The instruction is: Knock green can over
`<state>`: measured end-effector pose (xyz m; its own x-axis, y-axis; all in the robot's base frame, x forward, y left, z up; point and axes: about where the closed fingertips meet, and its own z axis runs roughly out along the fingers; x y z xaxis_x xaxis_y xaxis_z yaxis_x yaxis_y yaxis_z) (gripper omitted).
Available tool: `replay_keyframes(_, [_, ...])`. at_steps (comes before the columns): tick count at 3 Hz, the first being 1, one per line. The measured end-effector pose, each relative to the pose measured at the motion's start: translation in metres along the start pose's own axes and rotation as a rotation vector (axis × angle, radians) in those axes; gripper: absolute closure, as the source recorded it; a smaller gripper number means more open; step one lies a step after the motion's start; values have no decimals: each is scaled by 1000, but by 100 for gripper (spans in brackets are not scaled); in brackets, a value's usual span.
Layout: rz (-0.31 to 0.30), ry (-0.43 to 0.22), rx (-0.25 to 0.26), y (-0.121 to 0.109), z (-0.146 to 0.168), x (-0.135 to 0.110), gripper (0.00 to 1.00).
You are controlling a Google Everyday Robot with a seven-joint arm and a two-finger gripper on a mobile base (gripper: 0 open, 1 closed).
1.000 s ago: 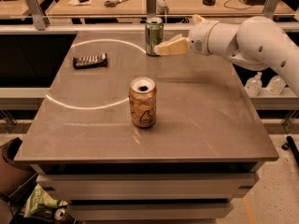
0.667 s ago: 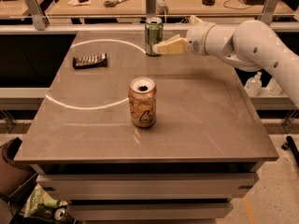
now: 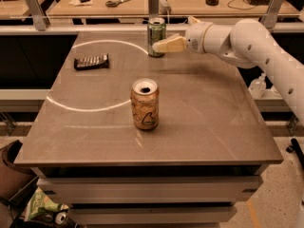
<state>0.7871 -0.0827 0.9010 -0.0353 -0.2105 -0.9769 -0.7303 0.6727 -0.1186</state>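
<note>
Now the hand (image 3: 164, 45) has edged in front of the still-upright green can (image 3: 156, 30).

The arm (image 3: 256, 42) is formed of smooth, rounded white segments, and small dark dots are seen along its casing. A pale tan, wedge-shaped end effector (image 3: 159, 45) is carried at its tip, over the far part of the tabletop (image 3: 213, 127).

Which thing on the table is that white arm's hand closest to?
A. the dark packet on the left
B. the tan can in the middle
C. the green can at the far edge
C: the gripper reaches in from the right to the side of the upright green can, while the orange-tan can and the dark packet sit well apart from it.
</note>
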Motion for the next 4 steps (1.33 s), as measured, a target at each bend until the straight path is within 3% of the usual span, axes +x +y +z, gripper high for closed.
replay_keyframes(2, [74, -28, -56, 8, 17, 0, 0])
replay_keyframes(4, [83, -73, -105, 33, 35, 3, 0])
